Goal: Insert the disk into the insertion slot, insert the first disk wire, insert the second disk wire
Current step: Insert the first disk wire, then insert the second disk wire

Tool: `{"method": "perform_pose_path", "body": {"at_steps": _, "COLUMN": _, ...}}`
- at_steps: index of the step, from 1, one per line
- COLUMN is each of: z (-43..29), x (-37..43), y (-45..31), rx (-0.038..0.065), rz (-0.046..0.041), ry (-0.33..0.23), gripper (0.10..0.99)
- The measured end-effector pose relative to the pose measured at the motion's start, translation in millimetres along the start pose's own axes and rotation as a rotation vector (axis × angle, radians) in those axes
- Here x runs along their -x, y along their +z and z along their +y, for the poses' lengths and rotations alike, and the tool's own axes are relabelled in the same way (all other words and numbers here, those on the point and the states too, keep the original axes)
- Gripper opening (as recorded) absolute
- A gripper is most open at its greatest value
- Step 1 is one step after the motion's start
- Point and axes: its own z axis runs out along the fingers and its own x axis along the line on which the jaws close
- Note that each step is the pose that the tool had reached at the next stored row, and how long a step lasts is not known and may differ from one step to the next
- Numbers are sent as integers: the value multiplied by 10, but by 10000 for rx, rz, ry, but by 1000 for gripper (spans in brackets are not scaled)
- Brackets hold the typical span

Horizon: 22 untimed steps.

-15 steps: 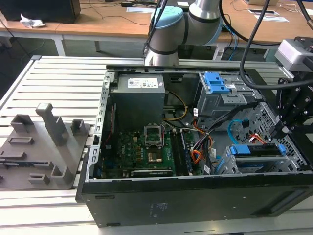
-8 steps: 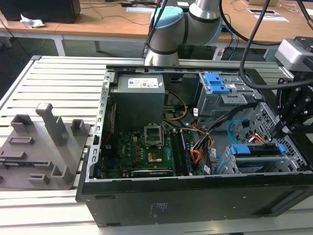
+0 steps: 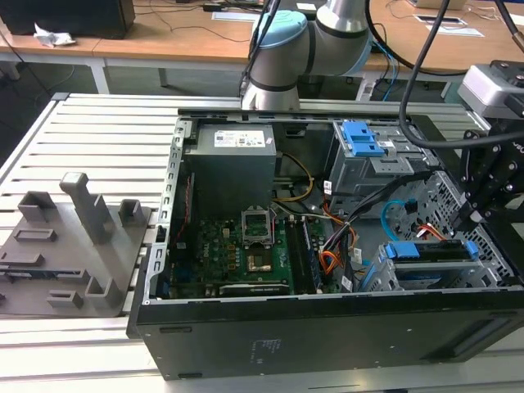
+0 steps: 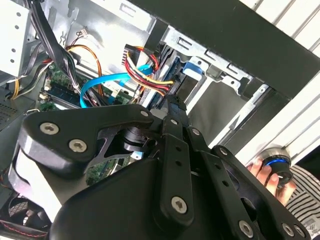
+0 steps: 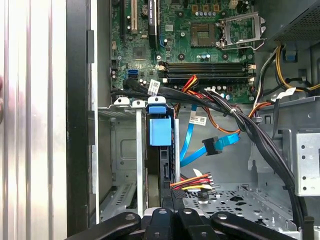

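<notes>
Setting: an open computer case lies on a slatted metal table; the motherboard sits in its middle and the power supply at the far side
Arm: it reaches into the case at the exterior view's right
Gripper: its fingers are drawn narrow; in the second wrist view the tips sit right at the end of the first disk wire; whether they actually pinch the plug is hidden
Disk: seated edge-on in the bay; its blue carrier tab is level with the bay's front rim
Insertion slot: a grey metal cage in the case corner nearest the exterior view's right; it holds the disk between its upright rails
First disk wire: a red, yellow, black and orange bundle; it runs down to the rear of the disk, just above the gripper links in the first wrist view
Second disk wire: a flat light-blue cable looping beside the cage; its dark plug hangs free, apart from the disk
Blue-latched drive box: beyond the cage, well apart from the gripper
Grey fixture: on the table at the exterior view's left
Person: a hand with a striped sleeve rests at a round blue-ringed knob outside the case
</notes>
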Motion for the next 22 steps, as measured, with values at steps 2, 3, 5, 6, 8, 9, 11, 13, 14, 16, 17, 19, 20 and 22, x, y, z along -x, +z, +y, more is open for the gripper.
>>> {"method": "perform_pose_path", "body": {"at_steps": 2, "z": 40, "x": -1, "y": 3, "rx": 0, "rz": -1, "ry": 1, "gripper": 106}}
{"method": "perform_pose_path", "body": {"at_steps": 3, "z": 70, "x": -1, "y": 5, "rx": 0, "rz": -2, "ry": 0, "gripper": 106}}
{"method": "perform_pose_path", "body": {"at_steps": 5, "z": 127, "x": -2, "y": 9, "rx": 0, "rz": -2, "ry": 1, "gripper": 106}}
{"method": "perform_pose_path", "body": {"at_steps": 6, "z": 177, "x": -3, "y": 14, "rx": 0, "rz": -3, "ry": 0, "gripper": 106}}
{"method": "perform_pose_path", "body": {"at_steps": 8, "z": 260, "x": -4, "y": 20, "rx": 0, "rz": -2, "ry": 1, "gripper": 106}}
{"method": "perform_pose_path", "body": {"at_steps": 9, "z": 272, "x": -4, "y": 21, "rx": 0, "rz": -2, "ry": 1, "gripper": 106}}
{"method": "perform_pose_path", "body": {"at_steps": 11, "z": 291, "x": -5, "y": 22, "rx": 0, "rz": -1, "ry": -1, "gripper": 106}}
{"method": "perform_pose_path", "body": {"at_steps": 13, "z": 294, "x": -5, "y": 22, "rx": 0, "rz": -2, "ry": 0, "gripper": 106}}
{"method": "perform_pose_path", "body": {"at_steps": 14, "z": 294, "x": -5, "y": 22, "rx": 0, "rz": -2, "ry": 0, "gripper": 106}}
{"method": "perform_pose_path", "body": {"at_steps": 16, "z": 294, "x": -5, "y": 22, "rx": 0, "rz": -2, "ry": 0, "gripper": 106}}
{"method": "perform_pose_path", "body": {"at_steps": 17, "z": 294, "x": -5, "y": 22, "rx": 0, "rz": -2, "ry": 0, "gripper": 106}}
{"method": "perform_pose_path", "body": {"at_steps": 19, "z": 294, "x": -5, "y": 22, "rx": 0, "rz": -2, "ry": 0, "gripper": 106}}
{"method": "perform_pose_path", "body": {"at_steps": 20, "z": 294, "x": -5, "y": 22, "rx": 0, "rz": -2, "ry": 0, "gripper": 106}}
{"method": "perform_pose_path", "body": {"at_steps": 22, "z": 295, "x": -5, "y": 22, "rx": 0, "rz": -2, "ry": 0, "gripper": 106}}
